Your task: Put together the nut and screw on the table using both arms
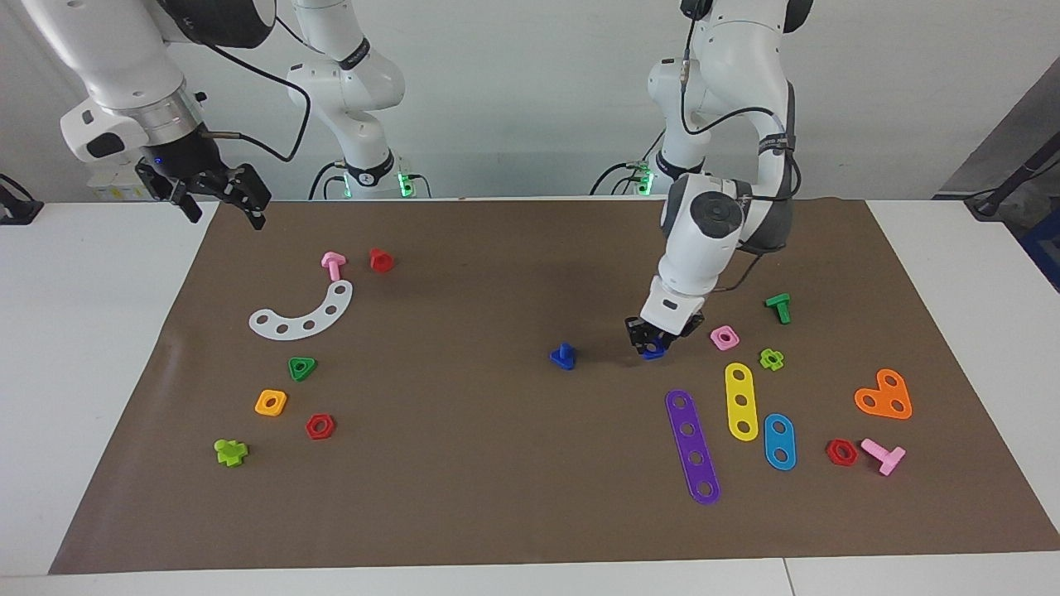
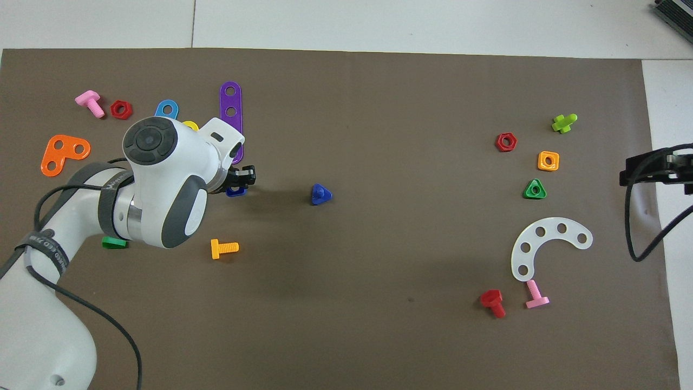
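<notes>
Nut (image 1: 654, 352) sits pinched in your left claw (image 1: 648, 346), forearm bent steeply over the desk (image 1: 464, 463). Your right claw (image 1: 217, 197) waits spread wide above the sheet's edge.

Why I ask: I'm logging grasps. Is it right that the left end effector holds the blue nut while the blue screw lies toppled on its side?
Not quite. The left end effector does hold the nut, but the facing view shows the screw standing on its head, shaft up.

white table (image 1: 99, 348), brown sheet (image 1: 497, 463), toy parts

Bare brown sheet (image 1: 464, 430) lies between the left gripper (image 1: 650, 346) and the screw (image 1: 562, 356); the purple strip (image 1: 692, 447) crowds below it.
</notes>
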Controlling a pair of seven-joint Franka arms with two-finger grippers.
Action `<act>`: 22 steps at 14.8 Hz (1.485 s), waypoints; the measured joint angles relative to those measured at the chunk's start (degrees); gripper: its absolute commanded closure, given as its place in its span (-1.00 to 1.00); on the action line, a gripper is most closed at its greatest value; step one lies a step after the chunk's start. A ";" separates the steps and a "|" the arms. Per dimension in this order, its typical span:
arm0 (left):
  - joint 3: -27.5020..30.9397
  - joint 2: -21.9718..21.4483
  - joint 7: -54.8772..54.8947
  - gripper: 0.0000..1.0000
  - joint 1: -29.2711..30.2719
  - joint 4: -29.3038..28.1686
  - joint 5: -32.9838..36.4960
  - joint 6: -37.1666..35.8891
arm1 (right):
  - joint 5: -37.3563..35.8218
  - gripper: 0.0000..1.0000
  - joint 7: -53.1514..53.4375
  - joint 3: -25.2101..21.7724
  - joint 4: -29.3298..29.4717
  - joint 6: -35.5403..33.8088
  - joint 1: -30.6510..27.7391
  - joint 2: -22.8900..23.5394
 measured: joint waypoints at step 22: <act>-0.01 9.27 -8.81 0.57 -8.63 13.42 -2.96 -5.50 | 0.00 -1.00 0.00 -0.07 -0.18 -0.23 0.75 -0.05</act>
